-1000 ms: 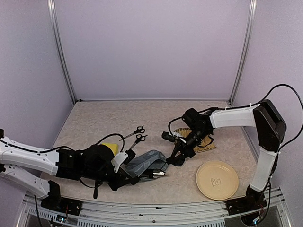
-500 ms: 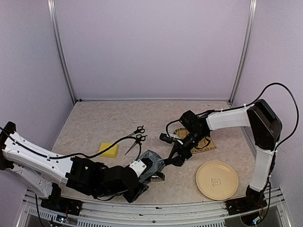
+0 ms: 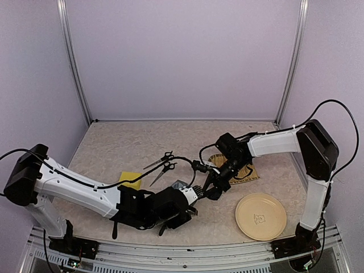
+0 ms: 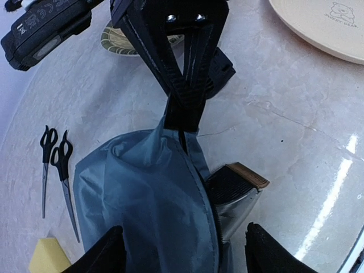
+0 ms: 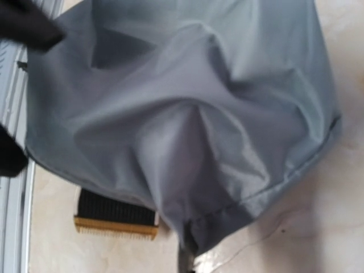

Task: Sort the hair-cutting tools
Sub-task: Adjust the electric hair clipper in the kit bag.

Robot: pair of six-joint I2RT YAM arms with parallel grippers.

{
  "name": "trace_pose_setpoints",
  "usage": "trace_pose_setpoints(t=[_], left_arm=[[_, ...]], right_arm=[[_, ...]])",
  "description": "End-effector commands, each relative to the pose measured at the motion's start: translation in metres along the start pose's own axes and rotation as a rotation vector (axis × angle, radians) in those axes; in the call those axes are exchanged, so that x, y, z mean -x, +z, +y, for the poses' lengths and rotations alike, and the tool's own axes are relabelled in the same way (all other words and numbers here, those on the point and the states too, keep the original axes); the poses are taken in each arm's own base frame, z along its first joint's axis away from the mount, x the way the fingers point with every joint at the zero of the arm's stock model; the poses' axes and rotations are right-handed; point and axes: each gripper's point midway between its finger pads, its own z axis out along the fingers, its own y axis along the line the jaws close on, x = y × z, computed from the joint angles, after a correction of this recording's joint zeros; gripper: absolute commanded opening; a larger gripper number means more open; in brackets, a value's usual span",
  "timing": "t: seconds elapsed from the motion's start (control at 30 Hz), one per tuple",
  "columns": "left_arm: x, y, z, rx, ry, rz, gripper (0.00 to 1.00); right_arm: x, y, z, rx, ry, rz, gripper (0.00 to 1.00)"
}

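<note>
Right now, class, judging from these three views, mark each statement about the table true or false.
1. Both scissors lie on the table, outside the pouch. True.
2. The right hand is open and holds nothing. False: it is shut on the pouch's edge.
3. The clipper shows its toothed end past the pouch's edge. True.
4. The yellow sponge sits on the plate. False: it lies on the table left of the pouch, apart from the plate.

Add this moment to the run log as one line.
left claw: open, over pouch | right claw: shut on pouch edge | clipper: partly hidden by pouch | scissors: on table
</note>
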Motion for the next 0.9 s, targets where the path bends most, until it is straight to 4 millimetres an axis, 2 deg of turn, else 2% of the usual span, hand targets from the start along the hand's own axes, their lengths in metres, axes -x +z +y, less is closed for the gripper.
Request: trace_pose_setpoints(t=[0.0, 0.2, 0.63, 0.87], left_arm=[[0.014, 0.004, -0.001, -0.071, 0.029, -0.090, 0.77], [0.010, 0.014, -0.020, -0.170, 0.086, -0.078, 0.77], [0.000, 0.048, -0.010, -0.044, 0.126, -0.050, 0.77], [-0.009, 0.057, -0.004, -0.004, 0.125, -0.014, 0.70]], right_arm=[[0.000, 0.003, 0.011, 0.045, -0.005, -0.005, 0.00], [-0.002, 0.006, 0.011, 0.060, 0.011, 0.000, 0.00], [-0.005, 0.010, 0.015, 0.105, 0.034, -0.001, 0.00], [-0.006, 0.012, 0.016, 0.121, 0.040, 0.002, 0.00]])
